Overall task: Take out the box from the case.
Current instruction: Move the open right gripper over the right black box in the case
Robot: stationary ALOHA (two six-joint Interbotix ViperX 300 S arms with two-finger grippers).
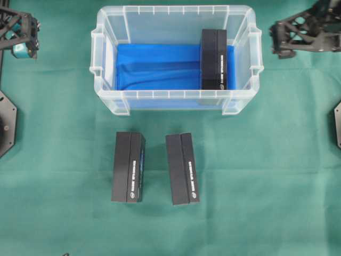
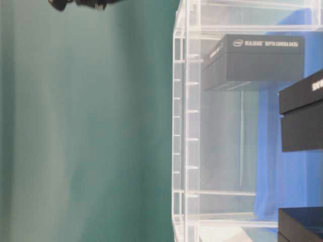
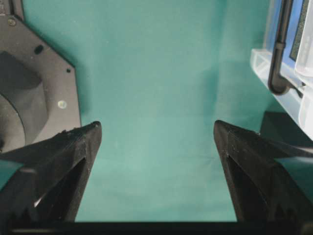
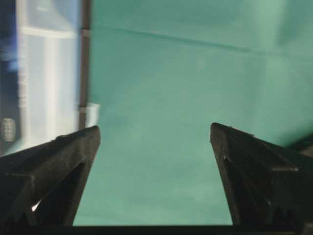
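Clear ribbed plastic case point(image 1: 176, 58), blue cloth point(image 1: 154, 66) on its floor, one matte black rectangular box point(image 1: 213, 58) inside at its right end. Two matching boxes point(image 1: 128, 166) point(image 1: 182, 168) lie on the green-clothed desk point(image 1: 266, 186). Left gripper point(image 3: 156, 132) and right gripper point(image 4: 155, 134): jaws spread wide, holding nothing, over bare cloth.

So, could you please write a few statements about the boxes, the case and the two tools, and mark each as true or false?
1. One black box sits inside the case. True.
2. It sits at the case's left end in the overhead view. False: it is at the right end.
3. Two more black boxes lie on the green cloth outside the case. True.
4. The left tool is shut on a box. False: it is open and empty over bare cloth.
5. The right tool is open. True.
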